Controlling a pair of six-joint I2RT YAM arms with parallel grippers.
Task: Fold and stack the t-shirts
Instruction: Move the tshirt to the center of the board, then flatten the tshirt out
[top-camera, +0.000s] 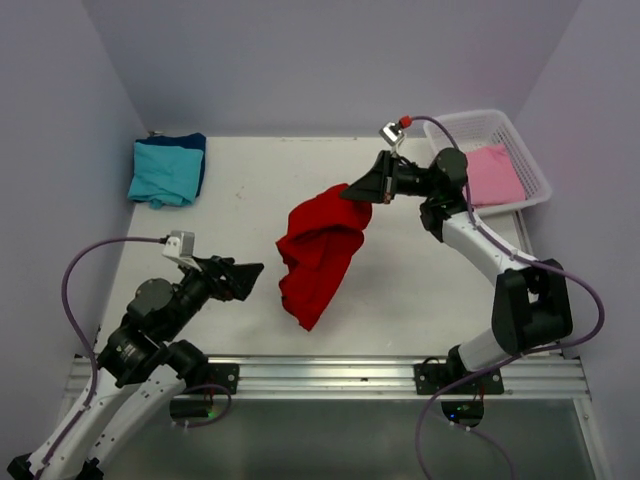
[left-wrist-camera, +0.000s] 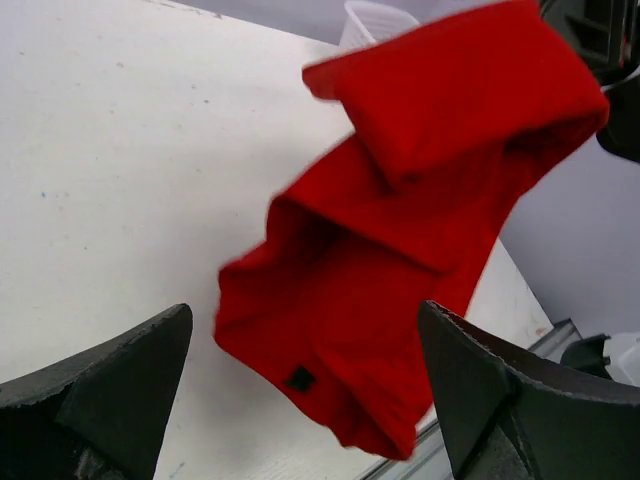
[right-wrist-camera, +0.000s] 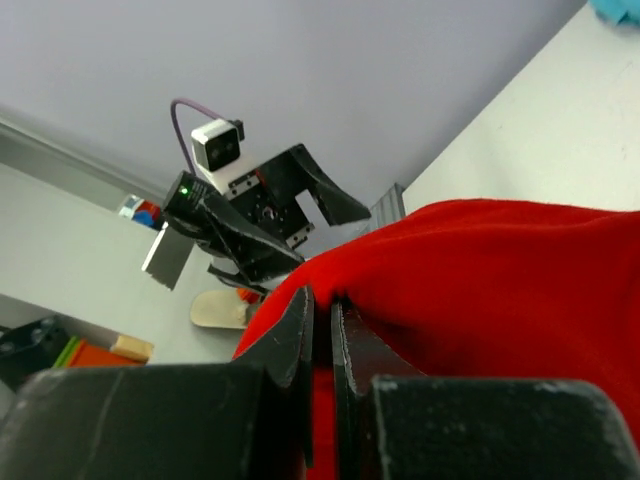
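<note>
**While the red t-shirt hangs from the right gripper, the left one waits open**

Where the white table (top-camera: 420, 290) meets the room, pale lilac walls (top-camera: 330, 60) close it in at the far side and on both flanks, and a metal rail (top-camera: 330, 372) runs along the near edge with both arm bases bolted to it. The tabletop is matte and mostly bare, marked by a few small dark specks.

Over the middle of the table the red t-shirt (top-camera: 318, 255) hangs in a bunched, twisted drape. The right gripper (top-camera: 358, 190) has its jaws clenched on the upper edge of the cloth; the right wrist view shows the two fingers pressed nearly together with red fabric pinched between them. The shirt's lower end drops toward the near side of the table; whether it touches the surface cannot be told.

The left gripper (top-camera: 250, 275) is held well above the table at the near left, apart from the shirt and pointing at it, with its jaws spread wide and holding nothing.

In the far left corner a folded teal t-shirt (top-camera: 165, 172) lies on top of a dark blue t-shirt (top-camera: 198, 150). In the far right corner a white basket (top-camera: 535, 180) holds a pink t-shirt (top-camera: 492, 175)
</note>
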